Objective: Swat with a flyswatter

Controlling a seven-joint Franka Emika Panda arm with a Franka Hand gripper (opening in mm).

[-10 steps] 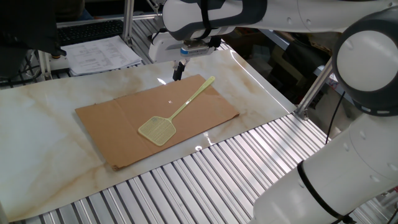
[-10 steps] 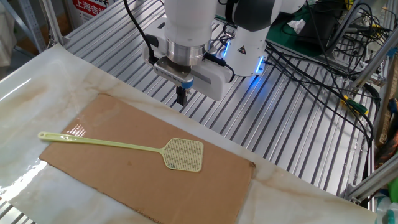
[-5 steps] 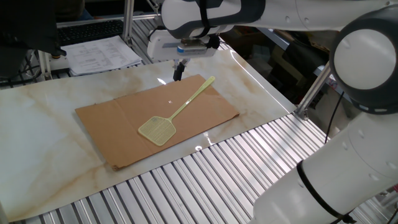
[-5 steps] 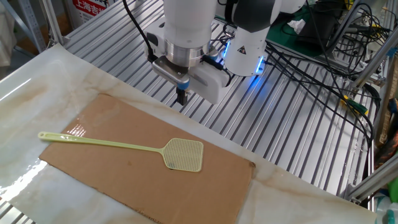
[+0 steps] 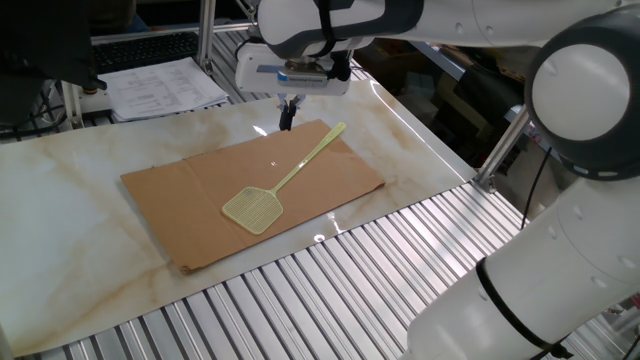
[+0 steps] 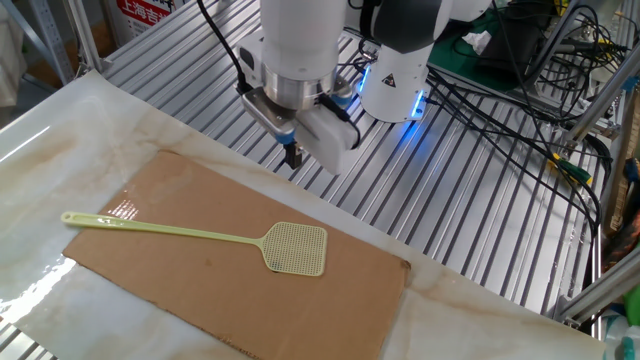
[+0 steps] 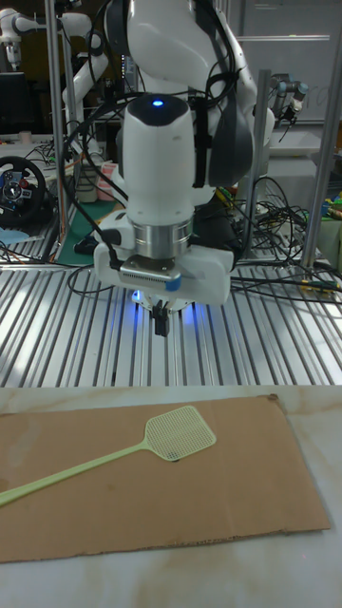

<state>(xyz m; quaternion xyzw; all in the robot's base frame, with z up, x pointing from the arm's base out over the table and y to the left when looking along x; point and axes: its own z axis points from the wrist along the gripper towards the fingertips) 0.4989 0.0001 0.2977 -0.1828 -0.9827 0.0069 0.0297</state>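
Observation:
The pale yellow-green flyswatter [image 5: 277,187] [image 6: 200,236] [image 7: 142,444] lies flat on a brown cardboard sheet [image 5: 180,200] [image 6: 200,290] [image 7: 237,494], handle straight, mesh head [image 5: 251,209] [image 6: 296,248] [image 7: 179,432] squarish. My gripper [image 5: 287,116] [image 6: 294,157] [image 7: 161,323] hangs in the air, pointing down, fingers pressed together with nothing held. In one fixed view it hovers beside the handle's tip at the sheet's far edge. It touches neither swatter nor sheet.
The cardboard rests on a marble-patterned tabletop [image 5: 60,200] bordered by ribbed metal slats [image 5: 330,290] [image 6: 450,200]. Papers [image 5: 165,85] lie at the back. Cables [image 6: 530,60] and a robot base with blue light [image 6: 395,75] stand behind. A steering wheel [image 7: 19,190] sits at left.
The wrist has rotated about its vertical axis, swinging the gripper's white body round. The fingertips stayed almost in place. The flyswatter has not moved.

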